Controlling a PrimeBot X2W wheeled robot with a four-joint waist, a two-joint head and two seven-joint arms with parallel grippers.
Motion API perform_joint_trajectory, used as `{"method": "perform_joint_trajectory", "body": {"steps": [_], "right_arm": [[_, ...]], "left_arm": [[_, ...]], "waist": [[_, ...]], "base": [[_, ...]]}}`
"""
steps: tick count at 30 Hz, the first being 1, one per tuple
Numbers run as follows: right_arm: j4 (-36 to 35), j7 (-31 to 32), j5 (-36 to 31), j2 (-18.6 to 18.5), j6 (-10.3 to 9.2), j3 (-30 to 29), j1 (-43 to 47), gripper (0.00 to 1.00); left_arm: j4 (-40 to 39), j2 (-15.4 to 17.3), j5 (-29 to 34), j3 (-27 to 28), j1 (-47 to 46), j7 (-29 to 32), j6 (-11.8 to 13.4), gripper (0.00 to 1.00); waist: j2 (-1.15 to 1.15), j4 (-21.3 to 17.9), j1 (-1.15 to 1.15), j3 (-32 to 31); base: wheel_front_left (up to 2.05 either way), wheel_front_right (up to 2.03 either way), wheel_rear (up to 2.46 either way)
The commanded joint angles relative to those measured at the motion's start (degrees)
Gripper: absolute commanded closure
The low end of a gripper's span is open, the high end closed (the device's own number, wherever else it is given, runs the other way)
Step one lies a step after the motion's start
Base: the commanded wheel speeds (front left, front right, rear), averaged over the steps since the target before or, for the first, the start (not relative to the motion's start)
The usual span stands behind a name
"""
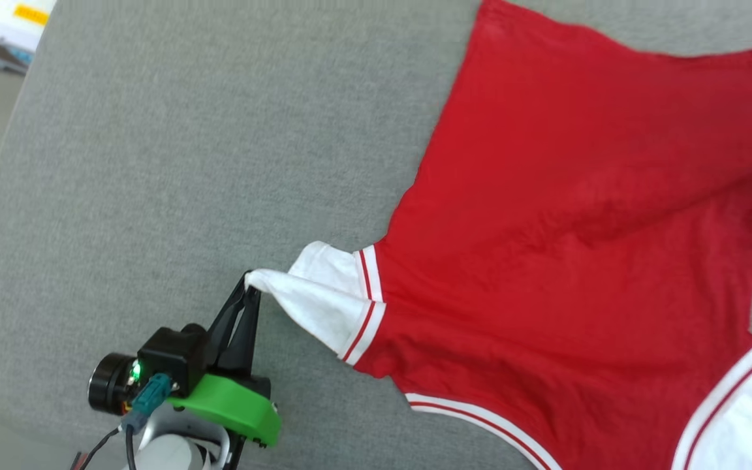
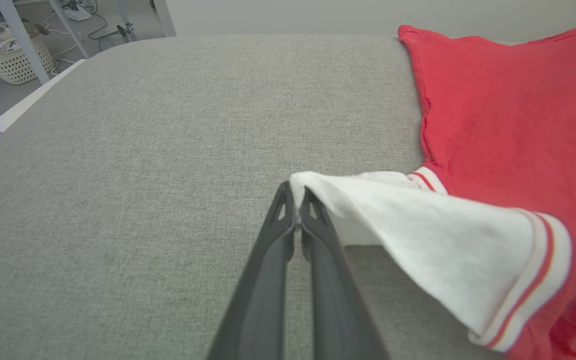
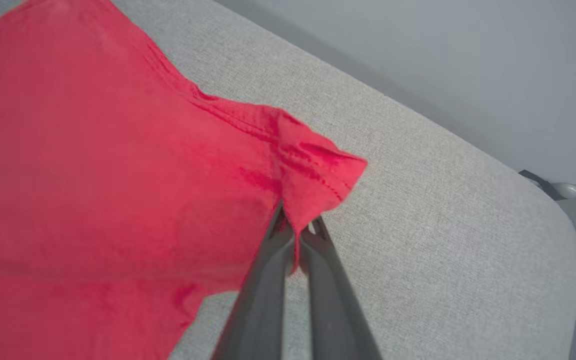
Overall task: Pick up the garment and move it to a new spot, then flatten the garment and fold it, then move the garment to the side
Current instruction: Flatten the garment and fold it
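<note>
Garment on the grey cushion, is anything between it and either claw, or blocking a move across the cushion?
Nothing visible does. The left claw is shut on the garment at its white sleeve, the right claw at its red hem, and the grey cushion beside it shows no obstacle.

Red garment (image 1: 565, 215), white sleeves, red-white striped trim, spread on grey surface (image 1: 187, 163); one sleeve tip, one hem corner lifted.

Red garment (image 1: 546, 196) on grey cushion (image 1: 187, 163)
</note>
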Motion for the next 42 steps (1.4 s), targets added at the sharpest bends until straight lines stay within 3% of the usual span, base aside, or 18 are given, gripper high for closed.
{"method": "perform_joint_trajectory", "body": {"steps": [1, 7, 13, 21, 28, 29, 30, 38, 42], "right_arm": [[-2.0, -1.4, 1.3, -2.0, -0.04, 0.2, 3.2, 1.0], [-8.3, -5.5, 4.5, -7.8, -0.04, -2.7, 17.0, 1.0], [-12.1, -8.0, 5.7, -7.7, -0.04, -7.4, 32.6, 1.0], [-14.3, -7.7, 4.7, 1.4, -0.04, -15.3, 54.1, 1.0], [-11.1, -9.2, 1.6, 10.7, -0.04, -18.0, 60.4, 1.0], [-11.0, -9.8, 1.0, 11.3, -0.04, -19.0, 60.2, 0.11], [-11.2, -10.1, 0.5, 11.4, -0.04, -19.7, 60.0, 0.0], [-18.4, -12.2, -1.0, 9.5, -0.04, -29.9, 54.8, 0.0], [-23.5, -9.8, -1.9, 7.4, -0.04, -32.4, 49.7, 0.0]], "left_arm": [[0.1, 0.6, -0.8, 0.5, 1.1, -0.1, 0.6, 1.0], [-0.6, 2.1, -1.8, 1.5, 4.0, 0.1, 1.8, 1.0], [-1.1, 3.4, -2.7, 2.6, 6.3, 0.2, 2.7, 1.0], [-1.8, 4.2, -3.1, 2.7, 7.3, 0.6, 3.1, 1.0], [-1.6, 4.0, -3.1, 2.2, 6.8, 0.9, 3.0, 1.0], [-1.5, 3.9, -3.1, 2.1, 6.8, 0.9, 2.9, 1.0], [-1.4, 3.9, -3.2, 2.1, 6.8, 0.9, 2.9, 1.0], [-1.6, 3.9, -3.2, 1.6, 6.6, 1.2, 2.8, 1.0], [-2.0, 3.8, -2.9, 1.2, 5.9, 1.4, 2.7, 1.0]], "waist": [[0.0, -4.4, 0.0, -5.0], [0.0, -7.6, 0.0, -7.6], [0.0, -10.2, 0.0, -9.1], [0.0, -11.2, 0.0, -9.2], [0.0, -10.9, 0.0, -8.8], [0.0, -10.9, 0.0, -8.9], [0.0, -11.0, 0.0, -9.1], [0.0, -10.7, 0.0, -10.0], [0.0, -9.7, 0.0, -9.4]], "base": [[0.0, 0.0, 0.0], [0.0, 0.0, 0.0], [0.0, 0.0, 0.0], [0.0, 0.0, 0.0], [0.0, 0.0, 0.0], [0.0, 0.0, 0.0], [0.0, 0.0, 0.0], [0.0, 0.0, 0.0], [0.0, 0.0, 0.0]]}}
